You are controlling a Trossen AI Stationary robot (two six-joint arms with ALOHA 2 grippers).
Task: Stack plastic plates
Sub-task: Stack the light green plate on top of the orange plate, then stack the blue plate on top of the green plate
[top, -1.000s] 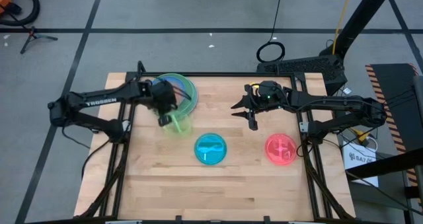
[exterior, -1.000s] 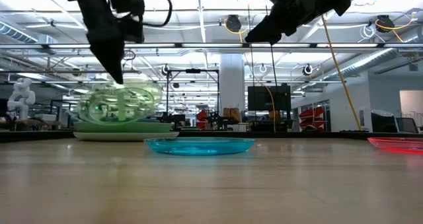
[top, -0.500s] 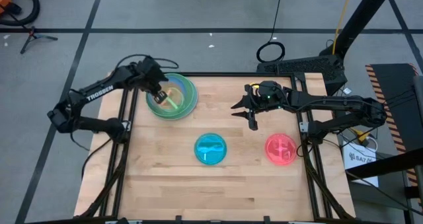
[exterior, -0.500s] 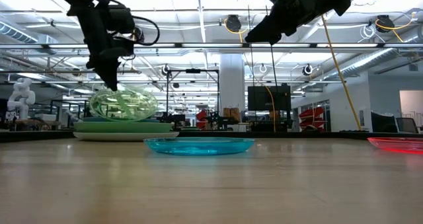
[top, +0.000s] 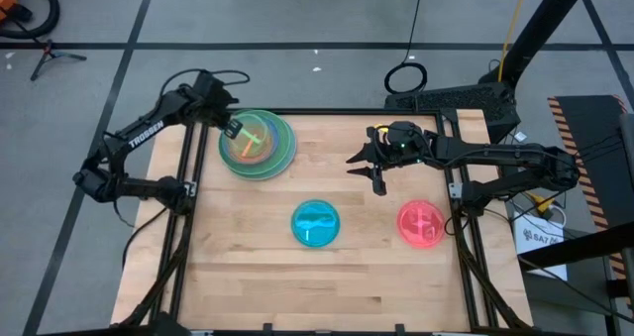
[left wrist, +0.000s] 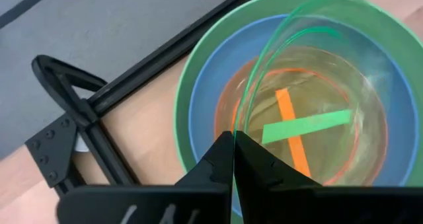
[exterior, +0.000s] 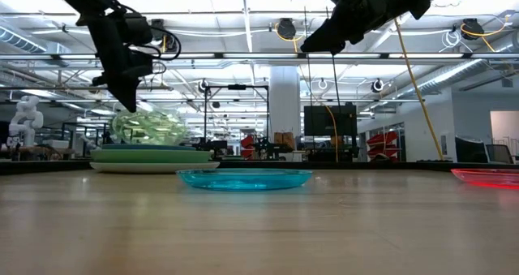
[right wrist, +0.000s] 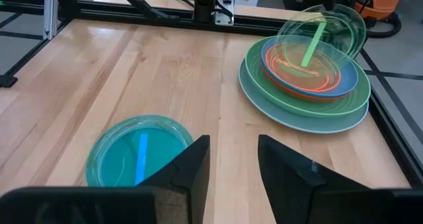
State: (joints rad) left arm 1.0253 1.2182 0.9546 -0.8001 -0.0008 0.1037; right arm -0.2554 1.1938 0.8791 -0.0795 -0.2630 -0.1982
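A stack of plates [top: 260,146] sits at the table's far left: large light blue, green, blue and red-orange, with a translucent orange one on top [right wrist: 305,75]. My left gripper [top: 230,128] is shut on the translucent lime plate [left wrist: 317,112], which tilts over the stack [exterior: 150,126]. The cyan plate [top: 316,223] lies flat at the near middle and the pink plate [top: 421,223] flat to its right. My right gripper [top: 371,172] hovers open above the far middle of the table [right wrist: 231,161]. My left gripper pinches the lime plate's rim [left wrist: 239,121] between its two fingers, on the plate's far-left side. The fingers slant down from the table's far-left corner. The held side is raised and the plate tilts, with its opposite edge [right wrist: 291,55] down on the stack's top plate.
Black frame rails [left wrist: 73,118] run along the table's left and far edges close to the stack. Bare wood [top: 327,286] stretches across the near half of the table. The right arm [top: 485,158] reaches in from the right edge.
My left gripper has carried the lime plate from the stack's near side up over the stack and on toward the table's far-left corner. The plate, steeply tilted and hanging then, now leans flatter on the stack. The right arm has kept still.
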